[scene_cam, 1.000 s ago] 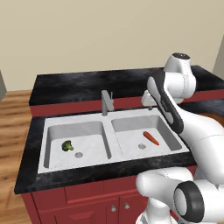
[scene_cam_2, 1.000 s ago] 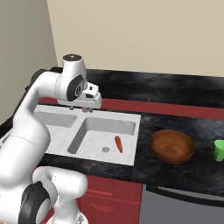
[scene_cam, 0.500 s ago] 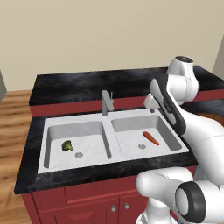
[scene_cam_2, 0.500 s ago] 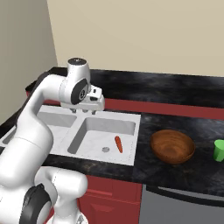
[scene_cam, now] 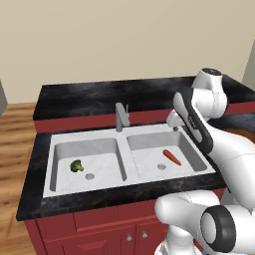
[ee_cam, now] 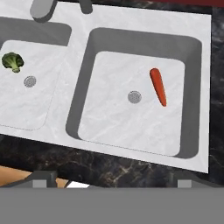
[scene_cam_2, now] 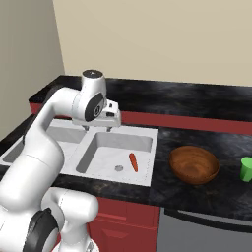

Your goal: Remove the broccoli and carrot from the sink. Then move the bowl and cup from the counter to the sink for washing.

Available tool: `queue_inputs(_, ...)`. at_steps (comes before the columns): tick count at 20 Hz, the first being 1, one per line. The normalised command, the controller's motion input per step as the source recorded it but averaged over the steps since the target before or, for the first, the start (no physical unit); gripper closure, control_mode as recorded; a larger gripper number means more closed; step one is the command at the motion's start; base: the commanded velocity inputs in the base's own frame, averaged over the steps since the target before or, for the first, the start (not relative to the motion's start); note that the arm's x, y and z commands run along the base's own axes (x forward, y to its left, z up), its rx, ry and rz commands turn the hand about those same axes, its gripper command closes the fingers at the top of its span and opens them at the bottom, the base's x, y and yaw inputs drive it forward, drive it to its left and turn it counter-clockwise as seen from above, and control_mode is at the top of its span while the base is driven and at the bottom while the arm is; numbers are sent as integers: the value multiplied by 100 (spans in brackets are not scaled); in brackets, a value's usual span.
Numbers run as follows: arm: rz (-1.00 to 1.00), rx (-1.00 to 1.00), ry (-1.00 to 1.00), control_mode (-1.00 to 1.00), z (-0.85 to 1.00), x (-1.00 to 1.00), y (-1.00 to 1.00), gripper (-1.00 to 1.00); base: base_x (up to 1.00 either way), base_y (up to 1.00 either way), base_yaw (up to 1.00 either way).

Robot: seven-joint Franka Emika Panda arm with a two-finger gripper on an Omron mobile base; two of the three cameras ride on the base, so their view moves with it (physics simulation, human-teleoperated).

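Now, hand (scene_cam_2: 97, 128) hangs above sink (scene_cam: 127, 137) front rim, fingers spread wide, nothing held. Carrot (ee_cam: 158, 86) lies flat in right basin, at 3 o'clock of drain; looks light, stiff, smooth, may roll, so pinch across thick upper half. Broccoli (ee_cam: 12, 61) in left basin, at 10 o'clock of its drain; light, bumpy, take by crown. Bowl (scene_cam_2: 194, 164) and cup (scene_cam_2: 246, 169) wait on surface (scene_cam_2: 206, 142), cup cut by frame edge. Fingertips barely visible in hand view.

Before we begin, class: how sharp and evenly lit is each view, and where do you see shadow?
Left base view: sharp, flat light, shading on the sink walls. Right base view: crisp, soft gloss inside the bowl. Hand view: clear, no blur; the carrot casts hardly any shadow.
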Motion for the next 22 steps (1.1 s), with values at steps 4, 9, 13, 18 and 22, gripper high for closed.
queue_inputs(4,4,0,0,-100,-16,9,-9,-100,0,0,0)
queue_inputs(9,4,0,0,-100,-17,10,-8,-100,0,0,0)
queue_inputs(13,4,0,0,-100,-16,9,-7,-100,0,0,0)
queue_inputs(18,3,0,0,-100,-17,10,-7,-100,0,0,0)
queue_inputs(22,3,0,0,-100,-17,9,-5,-100,0,0,0)
